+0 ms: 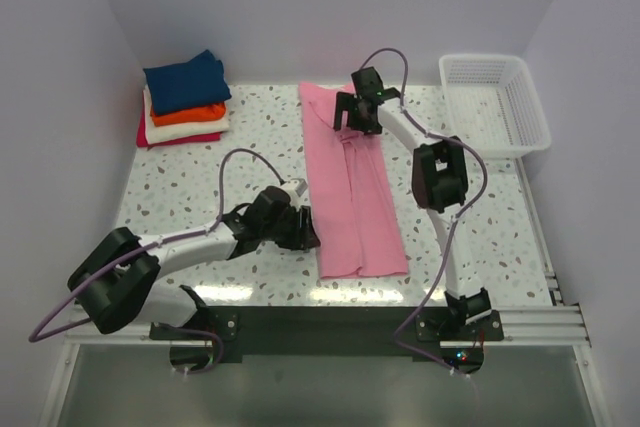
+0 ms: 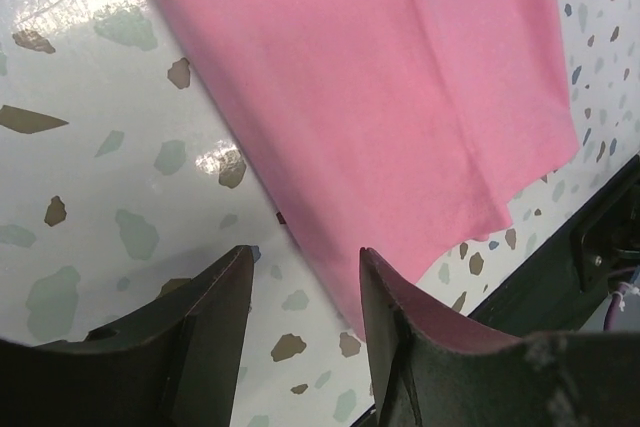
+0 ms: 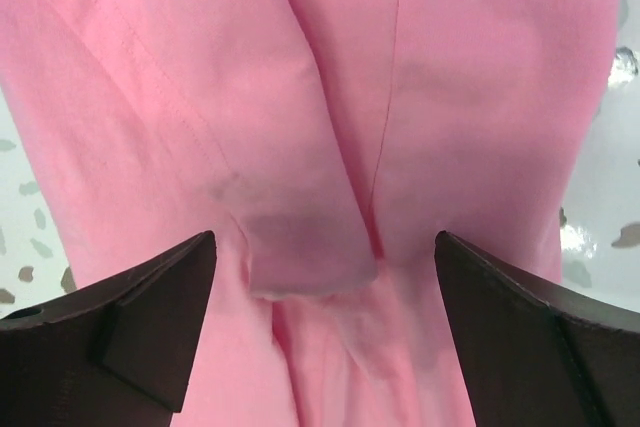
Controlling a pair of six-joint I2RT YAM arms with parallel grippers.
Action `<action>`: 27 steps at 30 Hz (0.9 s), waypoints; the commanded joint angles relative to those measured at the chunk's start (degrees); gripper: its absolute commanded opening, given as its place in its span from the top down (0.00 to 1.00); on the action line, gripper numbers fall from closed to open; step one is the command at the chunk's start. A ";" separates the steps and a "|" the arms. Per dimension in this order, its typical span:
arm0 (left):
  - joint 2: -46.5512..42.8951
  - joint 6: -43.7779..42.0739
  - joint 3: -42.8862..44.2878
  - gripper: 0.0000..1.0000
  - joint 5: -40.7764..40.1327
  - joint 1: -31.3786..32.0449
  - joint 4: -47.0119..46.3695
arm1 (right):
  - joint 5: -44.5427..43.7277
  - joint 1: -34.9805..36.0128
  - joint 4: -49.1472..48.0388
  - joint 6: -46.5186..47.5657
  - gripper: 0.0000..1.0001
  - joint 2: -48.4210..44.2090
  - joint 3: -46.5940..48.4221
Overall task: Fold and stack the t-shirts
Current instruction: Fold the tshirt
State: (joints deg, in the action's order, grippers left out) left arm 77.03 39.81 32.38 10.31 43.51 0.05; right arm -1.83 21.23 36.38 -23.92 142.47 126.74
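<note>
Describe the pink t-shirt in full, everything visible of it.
The pink t-shirt is plain, soft light-pink cloth, folded lengthwise into a long narrow strip lying flat on the speckled table. A sleeve with a stitched hem is turned inward. The open right tool hangs over its far end, and the open left tool sits at its near left edge. Contact is unclear.

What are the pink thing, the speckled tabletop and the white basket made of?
Pink t-shirt: soft matte cloth, probably cotton knit; stitched seams and creases show. Tabletop: hard, glossy, terrazzo-patterned, perhaps laminate; it mirrors the lights. Basket: white openwork mesh, likely plastic.
</note>
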 commanded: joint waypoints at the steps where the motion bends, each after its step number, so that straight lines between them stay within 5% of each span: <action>1: 1.45 -0.70 -0.48 0.48 0.77 0.44 -2.87 | 1.21 -0.05 0.44 0.28 0.06 -9.82 -2.01; 9: 6.63 -1.05 2.77 0.47 -5.90 7.63 -0.14 | 0.33 0.12 -0.69 -1.56 0.06 -26.08 -18.34; 17: 6.46 0.79 2.95 0.54 -9.78 10.11 6.10 | -0.89 1.87 -5.53 -6.22 0.06 -48.50 -51.03; 24: 6.73 0.27 2.51 0.91 -9.25 10.63 7.85 | -1.69 2.67 -5.80 -9.83 0.06 -63.71 -72.05; 27: 5.50 0.26 2.60 1.00 -10.22 10.63 10.40 | -2.04 2.76 -5.18 -10.88 0.06 -68.46 -77.86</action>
State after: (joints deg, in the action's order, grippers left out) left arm 83.37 40.03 35.03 1.91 53.78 5.04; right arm -2.26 23.75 32.34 -32.23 78.08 51.66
